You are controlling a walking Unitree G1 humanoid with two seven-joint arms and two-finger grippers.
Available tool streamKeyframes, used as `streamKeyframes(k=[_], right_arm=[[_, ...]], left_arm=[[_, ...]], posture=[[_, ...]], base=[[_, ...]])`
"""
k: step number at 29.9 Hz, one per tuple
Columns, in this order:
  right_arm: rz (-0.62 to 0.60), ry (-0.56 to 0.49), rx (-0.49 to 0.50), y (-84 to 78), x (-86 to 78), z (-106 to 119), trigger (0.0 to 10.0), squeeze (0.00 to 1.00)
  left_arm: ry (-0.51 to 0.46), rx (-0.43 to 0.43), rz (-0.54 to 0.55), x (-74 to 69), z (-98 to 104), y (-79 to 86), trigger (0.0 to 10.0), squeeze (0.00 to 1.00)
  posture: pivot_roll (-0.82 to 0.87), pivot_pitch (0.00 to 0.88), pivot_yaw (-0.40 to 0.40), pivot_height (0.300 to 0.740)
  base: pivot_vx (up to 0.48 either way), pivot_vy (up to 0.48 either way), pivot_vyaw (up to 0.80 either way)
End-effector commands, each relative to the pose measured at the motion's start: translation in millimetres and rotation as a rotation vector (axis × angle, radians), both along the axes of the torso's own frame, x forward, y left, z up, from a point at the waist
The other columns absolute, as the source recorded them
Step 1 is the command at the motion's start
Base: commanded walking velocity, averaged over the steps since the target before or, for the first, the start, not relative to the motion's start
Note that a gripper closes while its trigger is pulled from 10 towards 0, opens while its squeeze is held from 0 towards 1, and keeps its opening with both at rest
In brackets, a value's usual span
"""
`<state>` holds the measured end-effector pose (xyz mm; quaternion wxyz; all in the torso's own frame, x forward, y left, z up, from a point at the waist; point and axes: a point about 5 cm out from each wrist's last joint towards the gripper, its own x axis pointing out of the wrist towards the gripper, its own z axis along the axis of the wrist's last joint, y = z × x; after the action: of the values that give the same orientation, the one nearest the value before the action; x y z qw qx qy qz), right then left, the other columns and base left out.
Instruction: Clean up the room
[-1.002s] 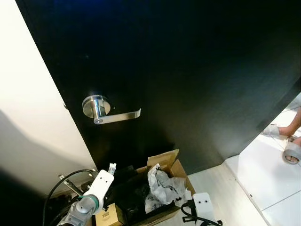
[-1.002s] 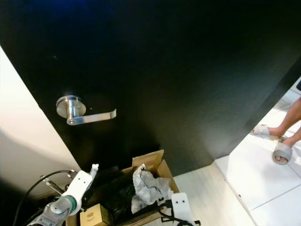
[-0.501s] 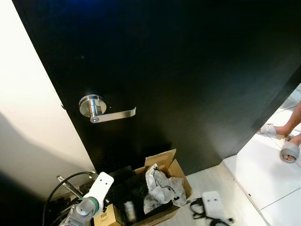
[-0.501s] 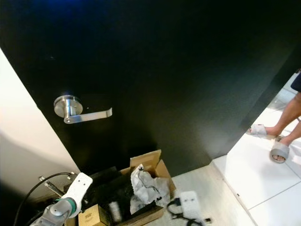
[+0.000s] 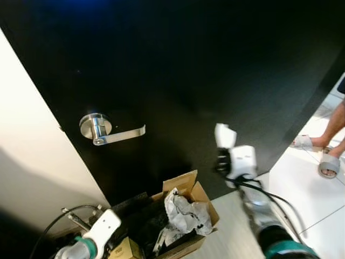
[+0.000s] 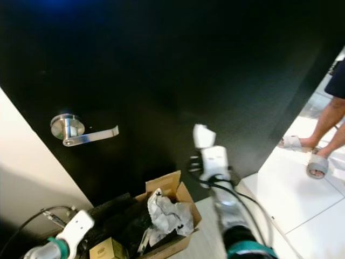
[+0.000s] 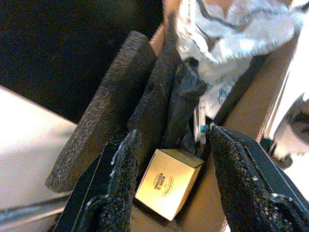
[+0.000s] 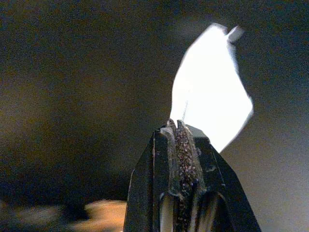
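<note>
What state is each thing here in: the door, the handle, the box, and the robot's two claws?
Door: black; cannot tell whether latched.
Handle: lever level.
Box: flaps open, crumpled paper and dark foam inside.
Left claw: open, over a small gold carton in the box.
Right claw: shut on a white scrap, raised before the door.

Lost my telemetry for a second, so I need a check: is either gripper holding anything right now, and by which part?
The right gripper, raised before the black door, pinches a white scrap by its lower edge. The left gripper is open above the cardboard box, holding nothing.
</note>
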<state>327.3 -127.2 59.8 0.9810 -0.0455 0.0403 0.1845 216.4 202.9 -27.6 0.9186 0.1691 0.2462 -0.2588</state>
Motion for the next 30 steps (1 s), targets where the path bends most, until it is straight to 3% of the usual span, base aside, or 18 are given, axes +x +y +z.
streamKeyframes(k=[1,2,7,8,11,12,13,21,26,27,30], right_arm=[[0.031,0.047,-0.014,0.3,-3.7,-7.9,10.0,0.00],[0.095,0.089,-0.032,11.4,-8.6,-15.5,10.0,0.00],[0.171,0.158,-0.102,21.4,-19.7,-31.5,10.0,0.00],[0.257,0.194,-0.120,28.7,-27.2,-38.5,10.0,0.27],[0.317,0.215,-0.127,33.4,-32.0,-42.2,10.0,0.27],[0.392,0.240,-0.149,37.9,-38.3,-47.0,10.0,0.74],[0.443,0.266,-0.163,39.5,-43.8,-51.6,10.0,1.00],[0.474,0.312,-0.152,34.9,-50.6,-58.2,10.0,1.00],[0.423,0.303,-0.202,25.5,-50.3,-60.7,10.0,1.00],[0.391,0.286,-0.218,22.0,-48.5,-59.9,10.0,0.00],[0.310,0.234,-0.183,15.1,-42.6,-53.1,10.0,0.00]], left_arm=[[0.017,-0.009,0.010,-2.1,-0.3,3.7,10.0,0.00],[0.014,-0.027,0.018,-3.2,0.3,2.6,10.0,0.00],[0.006,-0.078,0.054,-2.3,2.4,-2.9,10.0,0.00],[-0.003,-0.104,0.070,-1.9,4.5,-6.1,10.0,0.00],[-0.008,-0.121,0.078,-1.9,6.1,-8.1,10.0,0.00],[-0.013,-0.132,0.080,-0.9,7.9,-11.1,10.0,0.00],[-0.017,-0.140,0.084,0.1,9.2,-13.2,10.0,0.00],[-0.025,-0.172,0.098,7.2,15.0,-17.8,10.0,0.00],[-0.029,-0.170,0.088,11.4,18.8,-18.4,10.0,0.00],[-0.030,-0.168,0.088,12.5,19.8,-18.4,10.0,0.00],[-0.032,-0.153,0.091,13.8,21.6,-17.4,10.0,0.00]], posture=[[0.02,0.038,0.068,0.740],[0.04,0.039,0.056,0.740],[0.06,0.043,0.040,0.740],[0.07,0.046,0.034,0.740],[0.07,0.046,0.034,0.740],[0.06,0.049,0.027,0.740],[0.06,0.049,0.027,0.740],[0.04,0.051,0.034,0.740],[0.04,0.051,0.034,0.740],[0.03,0.053,0.041,0.740],[0.02,0.054,0.046,0.740]], base=[[0.000,0.000,0.00],[0.000,0.000,0.00],[0.000,0.000,0.00],[0.000,0.000,0.00],[0.000,0.000,0.00],[0.000,0.000,0.00],[0.000,0.000,0.00],[0.000,0.000,0.00],[0.000,0.000,0.00],[0.000,0.000,0.00],[0.000,0.000,0.00]])
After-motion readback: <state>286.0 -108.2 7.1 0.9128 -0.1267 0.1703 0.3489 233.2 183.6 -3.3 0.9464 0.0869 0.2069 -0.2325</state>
